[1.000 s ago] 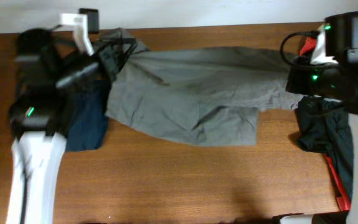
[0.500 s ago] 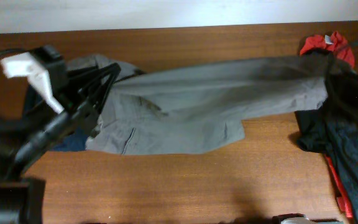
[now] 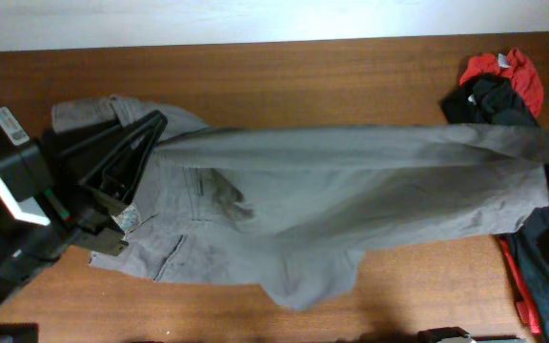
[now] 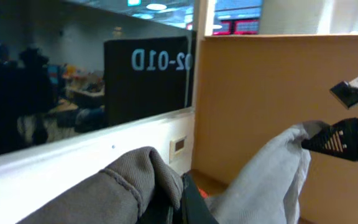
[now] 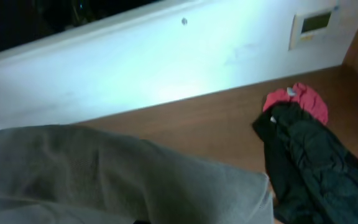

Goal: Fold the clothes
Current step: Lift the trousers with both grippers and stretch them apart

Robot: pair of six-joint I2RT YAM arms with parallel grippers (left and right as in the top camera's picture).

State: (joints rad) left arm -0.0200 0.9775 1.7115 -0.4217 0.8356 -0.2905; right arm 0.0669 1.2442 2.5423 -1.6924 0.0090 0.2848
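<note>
**Shorts strung between 2 grippers above the bench**

The left gripper (image 3: 151, 129) is pinching one end of the shorts (image 3: 351, 191). In its wrist view the grey cloth bunches up on both sides of the dark fingers, with a thick seamed edge (image 4: 123, 180) rolled over beside them. The same view shows the right gripper (image 4: 319, 141) across the gap, and it appears pressed together on the tip of the other end. The overhead view shows this gripper only in part, at the right edge.

Between the 2 holds, the shorts stretch as a long grey band over the bench (image 3: 303, 57), taut along the top edge. The lower half sags in a loose belly towards the near side, and I cannot tell whether it touches the wood. A small white label (image 3: 127, 219) shows near the left hold. The black and red garments (image 3: 498, 86) lie in the far right corner, just beside the stretched cloth.

This looks like light, limp woven cotton. It will drape and crease wherever it goes slack, and it will not keep a shape unless laid flat. Seams, hems and the waistband seem the firmest places to grip, since single layers may slip or pull unevenly.
</note>
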